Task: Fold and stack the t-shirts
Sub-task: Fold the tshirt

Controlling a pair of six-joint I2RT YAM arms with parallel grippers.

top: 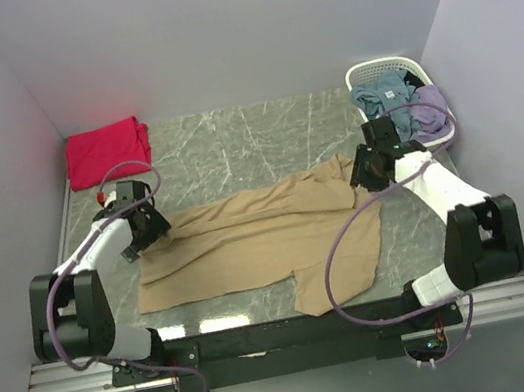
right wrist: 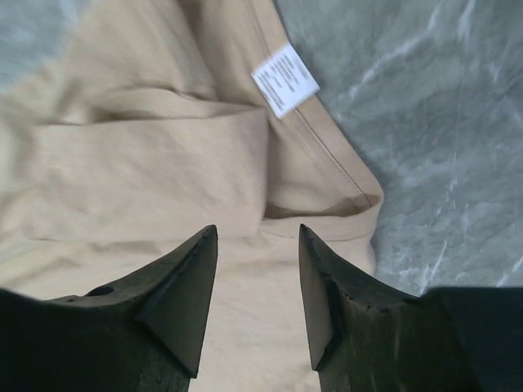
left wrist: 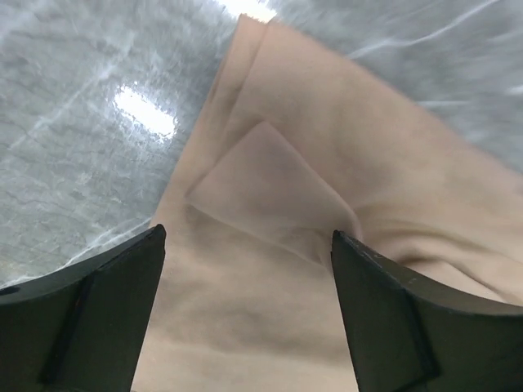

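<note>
Fabric lay under both of your tools. The tan t-shirt [top: 260, 242] was spread across the near middle of the tabletop [top: 232, 140]. Its left end sat beneath the left tool [top: 151, 226] and its far right corner beneath the right tool [top: 365, 173].

The left wrist view showed you that tool's jaws wide apart with nothing between them. They hung over a small turned-over flap [left wrist: 270, 188] beside the shirt's edge. The right wrist view showed the other jaws parted too, gripping nothing, above a fold of cloth. A white label [right wrist: 285, 80] lay just beyond them, which the top view could not resolve.

Only the top view gave you the red-pink t-shirt [top: 107, 150], folded in the far left corner, well apart from the tan one. It also showed the white basket [top: 376, 67] at the far right, holding blue and lilac garments, just behind the right tool. A purple cable [top: 338, 254] from your right arm drooped across the tan shirt's right side.
</note>
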